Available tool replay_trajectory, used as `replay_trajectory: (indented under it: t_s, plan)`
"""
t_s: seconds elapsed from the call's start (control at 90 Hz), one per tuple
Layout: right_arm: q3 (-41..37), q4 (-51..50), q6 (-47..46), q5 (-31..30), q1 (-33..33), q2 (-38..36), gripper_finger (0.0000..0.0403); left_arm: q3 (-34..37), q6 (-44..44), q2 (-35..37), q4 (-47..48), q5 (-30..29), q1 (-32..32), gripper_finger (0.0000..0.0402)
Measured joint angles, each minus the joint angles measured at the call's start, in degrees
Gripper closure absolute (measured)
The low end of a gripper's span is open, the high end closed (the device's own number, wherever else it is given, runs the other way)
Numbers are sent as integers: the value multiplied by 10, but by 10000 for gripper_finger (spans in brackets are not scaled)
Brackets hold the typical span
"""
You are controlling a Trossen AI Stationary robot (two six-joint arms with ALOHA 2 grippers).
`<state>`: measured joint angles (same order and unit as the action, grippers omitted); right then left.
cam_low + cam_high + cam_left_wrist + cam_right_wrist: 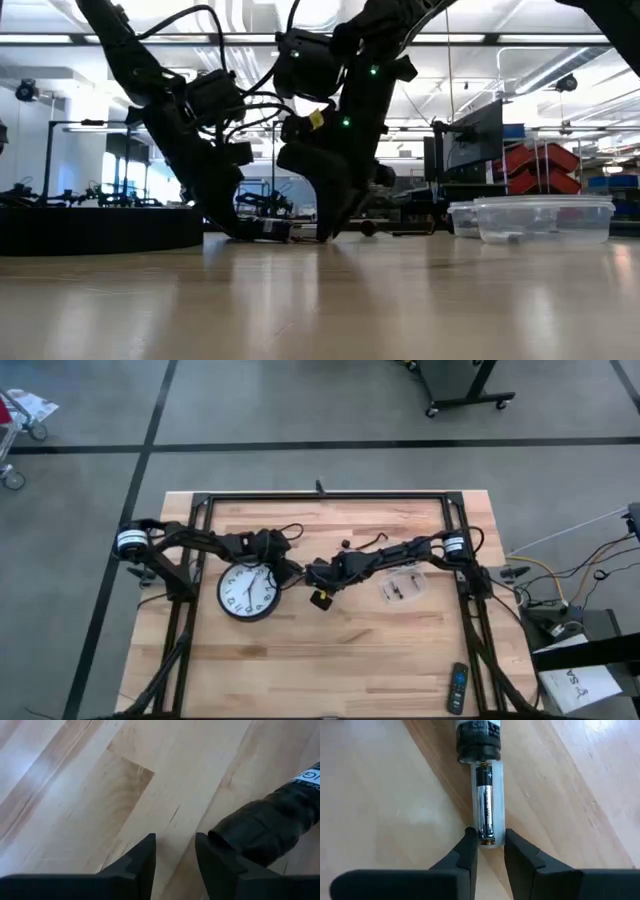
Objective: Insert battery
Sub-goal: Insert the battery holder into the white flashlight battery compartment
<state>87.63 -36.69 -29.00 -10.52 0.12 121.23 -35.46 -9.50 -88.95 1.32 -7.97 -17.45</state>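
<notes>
The right gripper pinches the clear battery holder narrowly; keep the silver battery aligned. The left gripper hovers empty, fingers narrowly parted.

A silver-and-black cylindrical battery sits in a clear plastic holder at the end of a black flashlight body. The pale wooden table is streaked (darker grain); a black-rimmed, white-faced round clock lies on it.

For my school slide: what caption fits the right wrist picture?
Right pincer grips a clear battery holder with a silver-and-black battery inside.
</notes>
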Motion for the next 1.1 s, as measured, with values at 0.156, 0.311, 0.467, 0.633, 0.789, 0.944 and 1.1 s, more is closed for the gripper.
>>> replay_trajectory:
  t_s: [0.156, 0.311, 0.467, 0.633, 0.789, 0.944, 1.1]
  plan:
    - [3, 13, 1, 0, 1, 0, 339, 0, 0, 0, 0, 0, 0, 286]
    - [4, 21, 5, 1, 1, 0, 346, 0, 0, 0, 0, 0, 0, 293]
    - [4, 44, 8, 4, 1, 0, 346, 0, 0, 0, 1, 0, 0, 298]
    - [4, 62, 5, 0, -3, 6, 335, 0, -6, 0, 0, 10, 0, 299]
    - [5, 64, -7, -5, -7, 15, 341, 0, -13, 0, -2, 15, 2, 292]
    - [5, 74, -5, -1, -6, 16, 342, 1, -16, 0, -13, 33, 8, 285]
    - [5, 84, -3, 0, -8, 15, 313, 1, -16, 0, -18, 34, 12, 282]
